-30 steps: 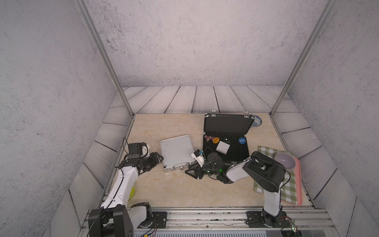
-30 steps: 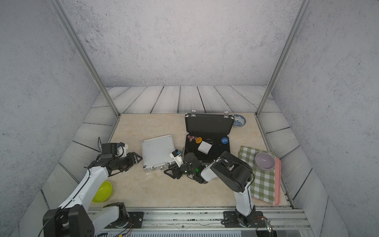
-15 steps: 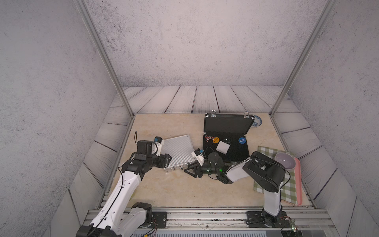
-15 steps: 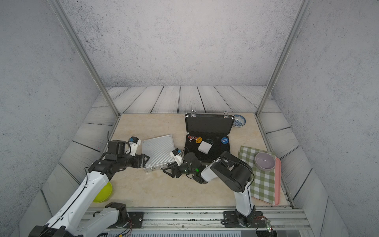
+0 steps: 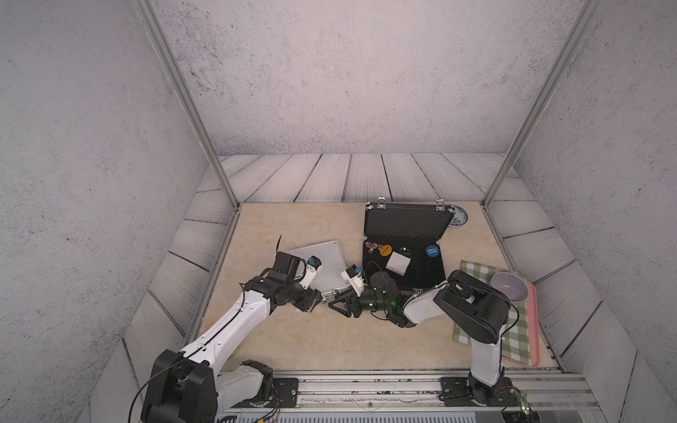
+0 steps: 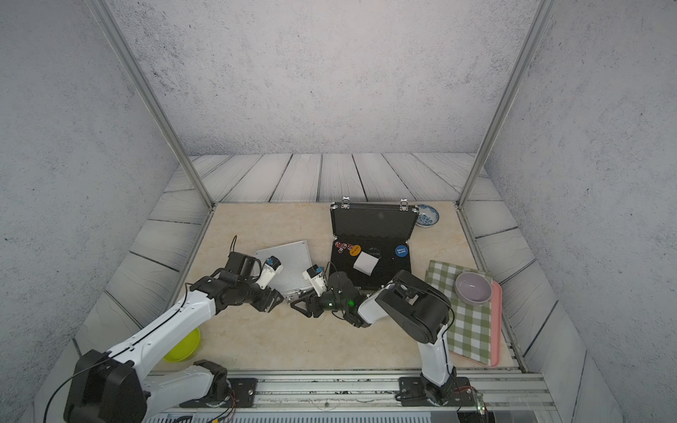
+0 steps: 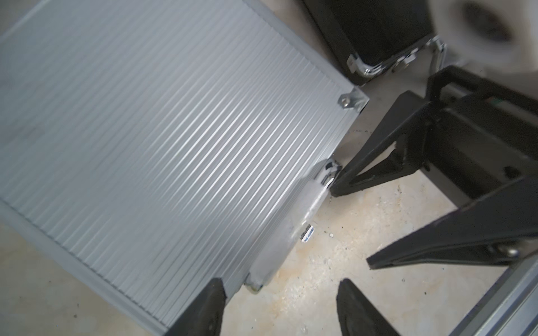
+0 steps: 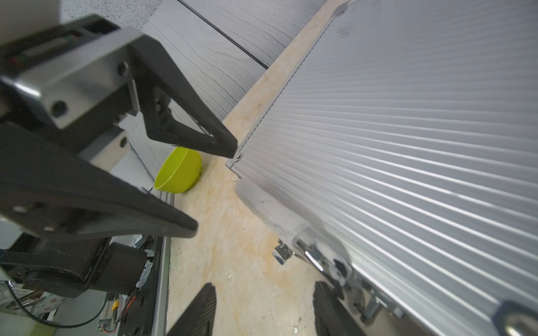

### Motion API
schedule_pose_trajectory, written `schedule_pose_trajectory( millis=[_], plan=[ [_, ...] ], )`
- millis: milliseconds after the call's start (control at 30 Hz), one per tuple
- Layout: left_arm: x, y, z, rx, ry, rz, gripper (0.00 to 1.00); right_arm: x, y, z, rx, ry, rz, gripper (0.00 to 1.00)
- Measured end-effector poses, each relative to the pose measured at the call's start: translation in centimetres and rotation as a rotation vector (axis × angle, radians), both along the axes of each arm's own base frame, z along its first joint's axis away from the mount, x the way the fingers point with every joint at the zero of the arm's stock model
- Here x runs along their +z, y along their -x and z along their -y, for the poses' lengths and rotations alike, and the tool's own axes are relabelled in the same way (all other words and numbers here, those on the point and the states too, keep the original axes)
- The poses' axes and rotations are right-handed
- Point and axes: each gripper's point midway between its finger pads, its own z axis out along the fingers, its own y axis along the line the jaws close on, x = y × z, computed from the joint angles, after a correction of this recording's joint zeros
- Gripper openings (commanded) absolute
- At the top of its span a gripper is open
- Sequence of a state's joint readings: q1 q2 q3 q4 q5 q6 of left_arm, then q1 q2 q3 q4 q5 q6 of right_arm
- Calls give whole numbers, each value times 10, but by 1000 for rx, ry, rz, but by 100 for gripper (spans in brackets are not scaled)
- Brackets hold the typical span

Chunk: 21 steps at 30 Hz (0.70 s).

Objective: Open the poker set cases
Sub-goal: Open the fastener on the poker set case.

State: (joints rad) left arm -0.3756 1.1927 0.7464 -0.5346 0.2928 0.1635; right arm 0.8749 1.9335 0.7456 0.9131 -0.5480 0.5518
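Case of ribbed silver aluminium (image 5: pixel 328 265) lies shut at lower centre of both top views, left of open black case (image 5: pixel 403 227); rigid, slick, probably light, so work chrome latch (image 7: pixel 330 171) on front edge; left gripper (image 5: pixel 315 302) and right gripper (image 5: pixel 335 305) both gape empty.

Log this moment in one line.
black case: open; silver case: shut; left gripper: open, at its corner; right gripper: open, at its handle

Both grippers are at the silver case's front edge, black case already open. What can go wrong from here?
1. The left gripper and right gripper, both open, sit close together by the silver case handle; they could collide.
2. That case lies loose on the table; pushing a latch may slide it into the open black case alongside.
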Motion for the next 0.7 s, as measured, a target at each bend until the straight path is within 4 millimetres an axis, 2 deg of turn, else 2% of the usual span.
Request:
schedule_pose_trajectory(
  millis=[133, 400, 500, 700],
  plan=[
    [-10, -6, -4, 12, -54, -22, 63, 5, -1, -1, -4, -20, 2, 56],
    [-10, -12, -10, 32, -88, -6, 63, 6, 11, -13, 13, -24, 59, 65],
    [-10, -13, -11, 37, -97, -3, 62, -2, 15, -18, 11, -22, 79, 67],
    [-14, -15, -13, 44, -117, -14, 62, -32, 14, -17, -22, -1, 91, 69]
  ],
)
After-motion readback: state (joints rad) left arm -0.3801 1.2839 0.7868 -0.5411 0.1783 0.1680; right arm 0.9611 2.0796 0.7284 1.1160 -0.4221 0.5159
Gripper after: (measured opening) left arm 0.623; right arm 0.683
